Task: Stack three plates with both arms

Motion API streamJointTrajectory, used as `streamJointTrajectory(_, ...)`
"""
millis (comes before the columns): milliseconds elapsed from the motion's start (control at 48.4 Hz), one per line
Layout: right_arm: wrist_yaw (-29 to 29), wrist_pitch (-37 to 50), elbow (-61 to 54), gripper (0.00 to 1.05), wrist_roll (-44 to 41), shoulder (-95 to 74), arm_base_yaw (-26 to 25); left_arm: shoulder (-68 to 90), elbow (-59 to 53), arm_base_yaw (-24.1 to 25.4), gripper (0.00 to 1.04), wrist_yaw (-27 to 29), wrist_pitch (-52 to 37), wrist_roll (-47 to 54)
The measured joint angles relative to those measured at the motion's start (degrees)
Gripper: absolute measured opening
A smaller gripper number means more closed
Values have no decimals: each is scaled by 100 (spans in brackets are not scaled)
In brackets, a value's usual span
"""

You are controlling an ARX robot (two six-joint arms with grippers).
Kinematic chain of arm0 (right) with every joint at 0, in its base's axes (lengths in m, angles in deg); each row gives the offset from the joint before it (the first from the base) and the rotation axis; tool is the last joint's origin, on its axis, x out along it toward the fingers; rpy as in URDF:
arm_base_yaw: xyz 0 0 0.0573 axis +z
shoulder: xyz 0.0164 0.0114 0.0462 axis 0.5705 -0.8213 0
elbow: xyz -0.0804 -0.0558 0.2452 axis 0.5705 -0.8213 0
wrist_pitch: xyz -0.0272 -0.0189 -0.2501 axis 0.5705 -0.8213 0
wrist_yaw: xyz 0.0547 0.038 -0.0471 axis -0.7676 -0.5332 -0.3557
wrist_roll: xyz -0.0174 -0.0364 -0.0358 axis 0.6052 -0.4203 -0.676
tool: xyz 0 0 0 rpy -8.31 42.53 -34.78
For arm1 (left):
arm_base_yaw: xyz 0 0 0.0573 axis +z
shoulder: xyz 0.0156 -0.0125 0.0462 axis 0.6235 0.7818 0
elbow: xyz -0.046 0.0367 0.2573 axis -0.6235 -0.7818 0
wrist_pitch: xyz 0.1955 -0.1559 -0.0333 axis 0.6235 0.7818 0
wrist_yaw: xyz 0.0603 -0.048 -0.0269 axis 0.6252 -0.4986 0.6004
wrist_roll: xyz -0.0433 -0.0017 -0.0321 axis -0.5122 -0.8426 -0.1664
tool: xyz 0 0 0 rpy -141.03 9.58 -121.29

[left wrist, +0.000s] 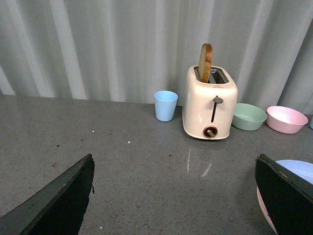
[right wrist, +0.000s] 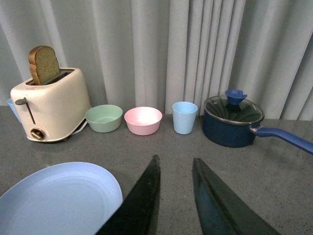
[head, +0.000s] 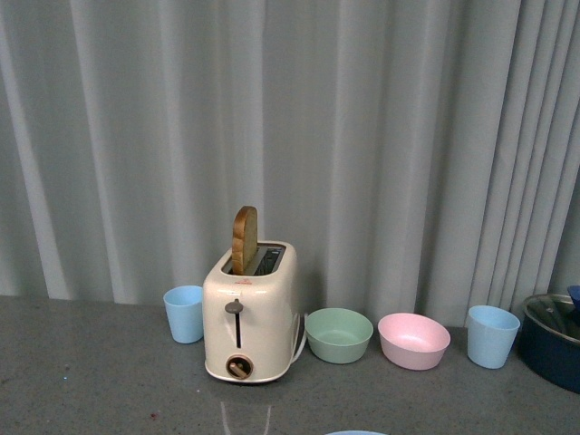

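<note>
A light blue plate [right wrist: 58, 200] lies on the grey table beside my right gripper [right wrist: 175, 159], which is partly open and empty just above the table. The same plate shows at the edge of the left wrist view [left wrist: 299, 169], with a pinkish rim [left wrist: 262, 209] under it, partly hidden behind one finger [left wrist: 286, 196]. My left gripper [left wrist: 174, 157] is open wide and empty over bare table. Only a sliver of the blue plate [head: 355, 432] shows in the front view, and neither gripper does. The cream-beige plate is out of view.
A cream toaster [head: 251, 313] with a bread slice stands at the back. Beside it are a blue cup [head: 184, 314], a green bowl [head: 338, 334], a pink bowl [head: 413, 340], another blue cup [head: 492, 335] and a dark blue lidded pot [right wrist: 233, 121] with a long handle. A curtain hangs behind them.
</note>
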Motion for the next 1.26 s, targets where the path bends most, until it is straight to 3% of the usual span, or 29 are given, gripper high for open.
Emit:
streamJointTrajectory(434,0,0,0,99,4,0,0,0,0,0,98,0,0,-2)
streamJointTrajectory(1262,0,0,0,97,2,0,0,0,0,0,98,-2,0,0)
